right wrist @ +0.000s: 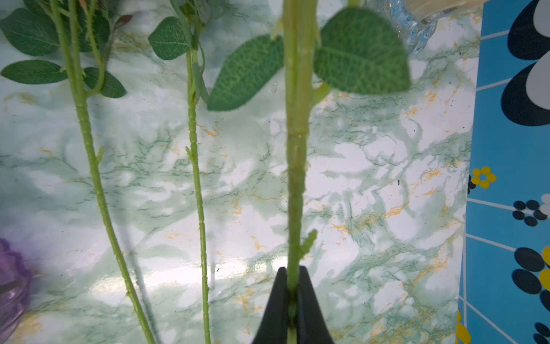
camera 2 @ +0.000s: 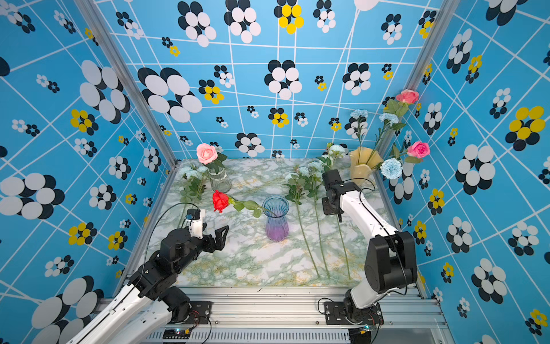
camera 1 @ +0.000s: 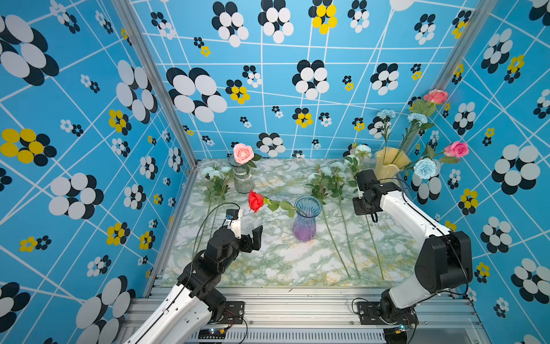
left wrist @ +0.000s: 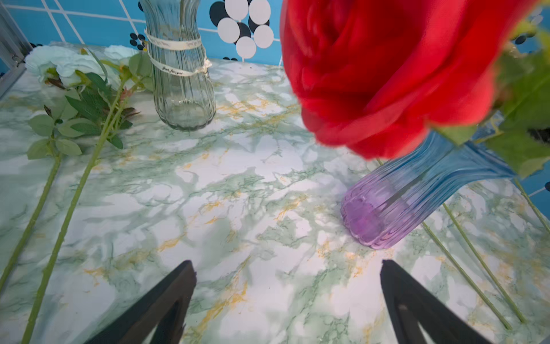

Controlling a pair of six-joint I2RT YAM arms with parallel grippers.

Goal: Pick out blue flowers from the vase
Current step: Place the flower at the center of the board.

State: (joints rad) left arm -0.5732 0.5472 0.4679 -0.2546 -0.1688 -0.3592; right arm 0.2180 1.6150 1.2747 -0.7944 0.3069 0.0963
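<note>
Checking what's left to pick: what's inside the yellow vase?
Three blue flowers and two pink roses stand in the yellow vase. Its cloudy wall hides their stem ends.

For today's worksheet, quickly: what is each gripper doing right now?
Left gripper: open, holding nothing.
Right gripper: shut on a green flower stem.

In both top views the camera head hangs high above the front edge, behind the arm bases, facing down toward the back wall, so the whole marble table (camera 1: pixel 282 262) shows. The left wrist camera sits low behind the left gripper (left wrist: pixel 288 264), facing the purple-blue vase (left wrist: pixel 387 205) nearby. The right wrist camera looks closely along a green stem (right wrist: pixel 296 178) past the right gripper (right wrist: pixel 292 271), also catching that vase's purple base.
</note>
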